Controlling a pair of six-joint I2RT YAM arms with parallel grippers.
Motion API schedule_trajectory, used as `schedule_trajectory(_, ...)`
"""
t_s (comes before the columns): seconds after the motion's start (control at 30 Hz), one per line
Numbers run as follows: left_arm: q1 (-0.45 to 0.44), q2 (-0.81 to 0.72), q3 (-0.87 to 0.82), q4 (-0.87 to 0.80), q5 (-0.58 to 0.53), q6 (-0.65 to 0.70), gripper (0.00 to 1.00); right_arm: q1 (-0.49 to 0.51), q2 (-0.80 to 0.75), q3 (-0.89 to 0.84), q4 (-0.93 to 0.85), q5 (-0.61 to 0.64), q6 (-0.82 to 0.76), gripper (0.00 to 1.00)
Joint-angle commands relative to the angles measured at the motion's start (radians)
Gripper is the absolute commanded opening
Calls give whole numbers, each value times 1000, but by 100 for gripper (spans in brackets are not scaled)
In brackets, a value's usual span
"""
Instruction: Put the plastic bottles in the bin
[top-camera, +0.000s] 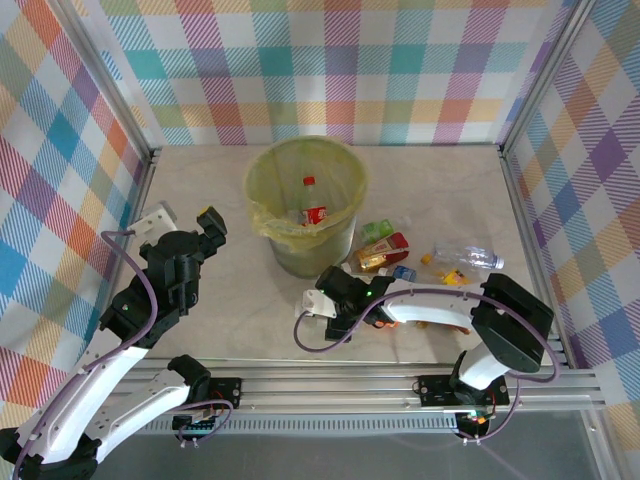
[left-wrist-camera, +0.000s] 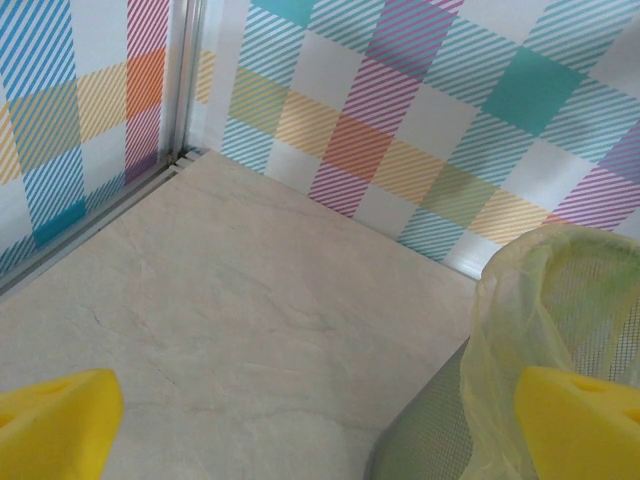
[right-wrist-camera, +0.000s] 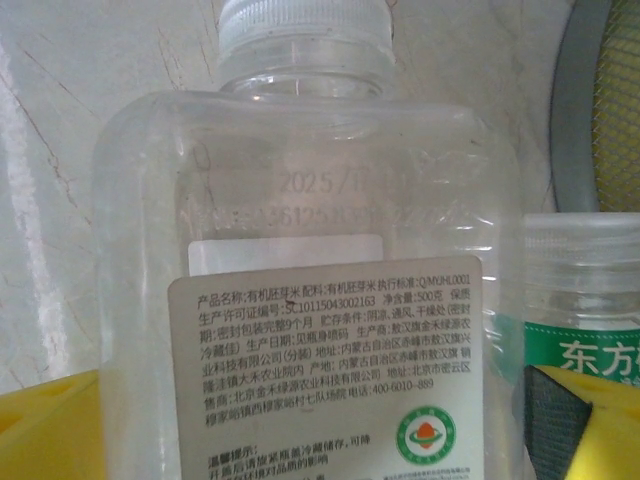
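With the left gripper (left-wrist-camera: 320, 425) idle and open, the right gripper (right-wrist-camera: 320, 430) gapes around the clear, square-shouldered plastic bottle with a white cap (right-wrist-camera: 330, 250) beside the round grey-green bin (top-camera: 300, 255), so closing may also pinch the neighbouring green-labelled bottle (right-wrist-camera: 585, 345).

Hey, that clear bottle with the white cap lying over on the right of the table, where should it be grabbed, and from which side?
Take the clear bottle around its mid-body, coming from straight above. It lies on its side with the white cap pointing right, so the jaws would best close across its narrow width, far side to near side.
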Motion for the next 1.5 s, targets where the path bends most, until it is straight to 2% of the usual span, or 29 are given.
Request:
schedule_trajectory(0.0, 10, -8, -10, -19, -2, 12, 100, -4, 26, 27, 22, -47, -18, 100)
schedule_trajectory(0.33, 21, 0, -10, -11, 21, 11, 100, -5, 98, 63, 14, -40, -35, 100)
schedule_trajectory(0.7, 38, 0, -10, -6, 33, 11, 100, -3, 129, 100, 4, -79, -61, 93)
schedule_trajectory(0.9, 45, -1, -13, -6, 40, 10, 100, 1, 136, 107, 0, -92, -61, 95)
schedule_trajectory(0.97, 48, -1, -14, -5, 44, 9, 100, 1, 139, 110, -4, -103, -61, 100)
schedule_trajectory(1.3, 59, -1, -15, -4, 56, 7, 100, 3, 202, 132, -12, -78, -60, 100)
schedule_trajectory(1.47, 64, -1, -16, -5, 60, 6, 100, 5, 208, 150, -24, -77, -63, 96)
